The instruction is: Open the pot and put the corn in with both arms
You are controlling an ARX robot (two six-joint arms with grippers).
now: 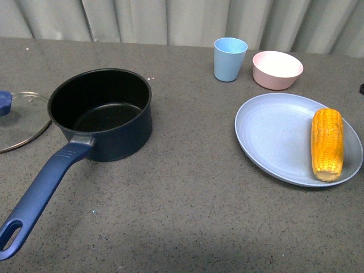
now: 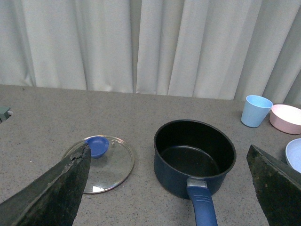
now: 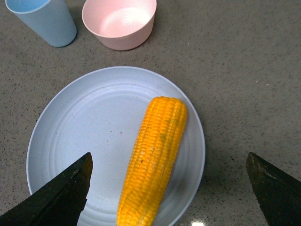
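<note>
The left claw (image 2: 168, 147) hangs with its fingers spread wide, gripping nothing, above the table (image 1: 182, 216). In front of it the pot (image 2: 194, 155) stands open and empty, with its glass lid (image 2: 104, 162) lying flat just beside it. The right claw (image 3: 168, 154), also spread and empty, hovers over the corn (image 3: 155, 157). The corn lies on a pale blue plate (image 3: 89, 127), well apart from the pot. A blue cup (image 1: 230, 58) and a pink bowl (image 1: 277, 69) stand beyond the plate.

The front camera is looking forward and down over the table (image 1: 187, 227). The left wrist camera is facing the pot (image 2: 195, 155) and curtain (image 2: 141, 47) from nearby. The right wrist camera is looking straight down, close above the corn (image 3: 155, 160). All three are sharing the blue cup (image 1: 230, 58) and pink bowl (image 1: 277, 69).
</note>
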